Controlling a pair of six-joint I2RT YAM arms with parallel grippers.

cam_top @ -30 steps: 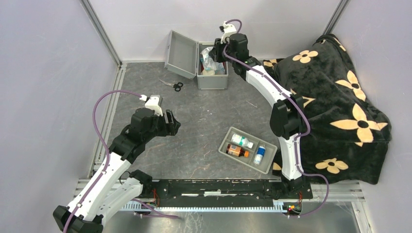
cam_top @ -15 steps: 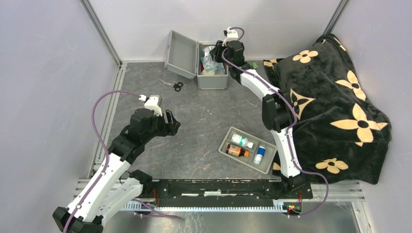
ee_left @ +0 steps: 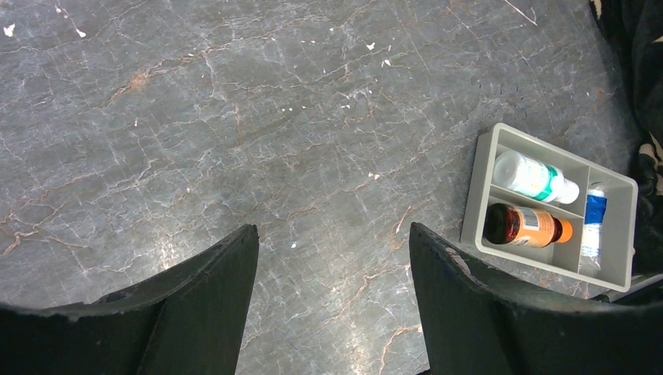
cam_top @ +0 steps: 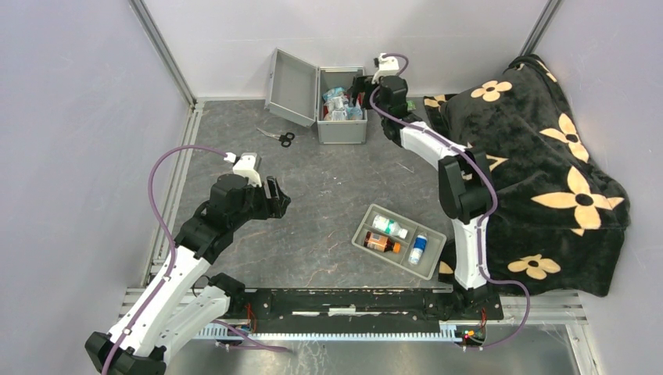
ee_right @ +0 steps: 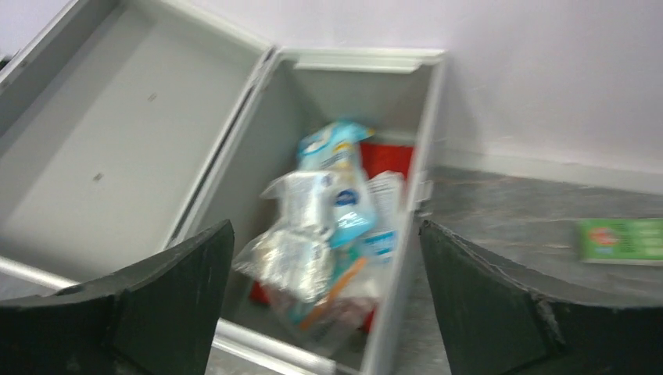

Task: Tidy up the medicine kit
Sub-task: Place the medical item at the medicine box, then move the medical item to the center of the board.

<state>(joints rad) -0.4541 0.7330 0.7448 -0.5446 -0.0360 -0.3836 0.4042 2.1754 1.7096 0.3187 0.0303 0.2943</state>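
Blanket (cam_top: pixel 547 172), black with cream flowers, drapes the right side. Medicine kit (cam_top: pixel 342 130) stands open at the back wall, full of packets (ee_right: pixel 313 207) too blurred to read. Right gripper (ee_right: pixel 326 230) hangs over it, fingers wide, holding nothing. Left gripper (ee_left: pixel 332 234) is likewise spread above the tabletop (ee_left: pixel 234 117). Tray (ee_left: pixel 478 187) holds bottles (ee_left: pixel 522 225) with illegible labels. Scissors (cam_top: pixel 277 137) lie beside the kit.

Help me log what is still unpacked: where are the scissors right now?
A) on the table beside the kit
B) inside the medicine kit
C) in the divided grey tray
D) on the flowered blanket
A: the scissors lie flat on the table, just outside the open medicine kit, to its left in the top view.
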